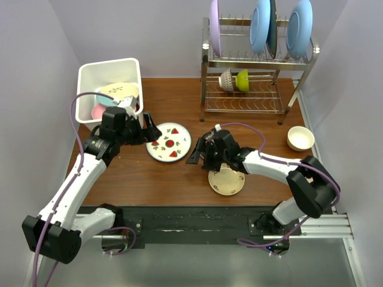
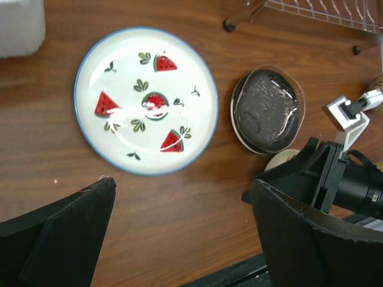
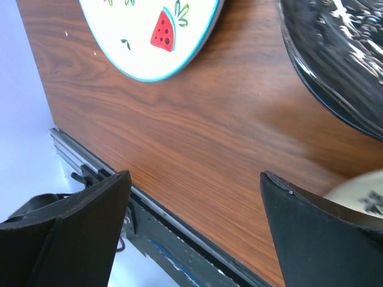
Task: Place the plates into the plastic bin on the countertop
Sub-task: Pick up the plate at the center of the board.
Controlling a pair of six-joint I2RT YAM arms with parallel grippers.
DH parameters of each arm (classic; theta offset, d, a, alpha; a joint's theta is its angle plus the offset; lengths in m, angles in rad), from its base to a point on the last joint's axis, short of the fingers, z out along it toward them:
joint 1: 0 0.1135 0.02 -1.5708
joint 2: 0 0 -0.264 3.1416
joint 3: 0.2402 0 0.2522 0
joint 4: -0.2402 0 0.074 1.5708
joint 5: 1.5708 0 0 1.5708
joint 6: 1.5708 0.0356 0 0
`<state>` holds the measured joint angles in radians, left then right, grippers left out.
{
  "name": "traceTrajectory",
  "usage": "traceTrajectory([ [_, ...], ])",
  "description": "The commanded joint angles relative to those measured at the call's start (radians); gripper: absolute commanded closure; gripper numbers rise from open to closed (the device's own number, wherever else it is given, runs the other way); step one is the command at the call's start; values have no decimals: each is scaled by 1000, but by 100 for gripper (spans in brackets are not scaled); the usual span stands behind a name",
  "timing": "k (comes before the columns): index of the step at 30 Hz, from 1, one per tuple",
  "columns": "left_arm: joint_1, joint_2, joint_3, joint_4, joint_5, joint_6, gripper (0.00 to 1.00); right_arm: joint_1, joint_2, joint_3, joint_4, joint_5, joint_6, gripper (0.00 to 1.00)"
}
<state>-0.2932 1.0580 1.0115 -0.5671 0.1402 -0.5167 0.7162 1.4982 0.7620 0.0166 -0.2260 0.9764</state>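
My left arm stretches forward, claw (image 1: 153, 134) spread wide and empty above the bench (image 1: 155, 179). The fruit plate (image 2: 146, 100) lies flat just ahead of it, the plastic bin (image 1: 109, 62) farther ahead-left. My right arm bends inward, claw (image 3: 191, 227) also wide, dark glass plate (image 3: 341, 54) ahead-right.

From high above and behind the arm bases, we look down on the whole countertop (image 1: 167, 179). Our left wrist view looks nearly straight down, close over the fruit plate (image 2: 145, 100). Our right wrist view sits lower, slanted. Both wrist views share that plate and the dark glass plate (image 2: 267, 110).
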Motion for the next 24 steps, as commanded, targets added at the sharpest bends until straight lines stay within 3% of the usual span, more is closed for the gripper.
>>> traceTrajectory([
  [1, -52, -76, -77, -8, -100, -69, 0, 8, 48, 63, 97, -12, 53, 11],
  [11, -81, -211, -221, -43, -126, -158, 0, 29, 209, 111, 212, 27, 182, 22],
  [20, -83, -239, -243, -47, -108, -161, 0, 35, 329, 114, 296, 88, 326, 30],
  [24, -83, -242, -252, -37, -100, -174, 0, 37, 355, 122, 278, 128, 360, 43],
])
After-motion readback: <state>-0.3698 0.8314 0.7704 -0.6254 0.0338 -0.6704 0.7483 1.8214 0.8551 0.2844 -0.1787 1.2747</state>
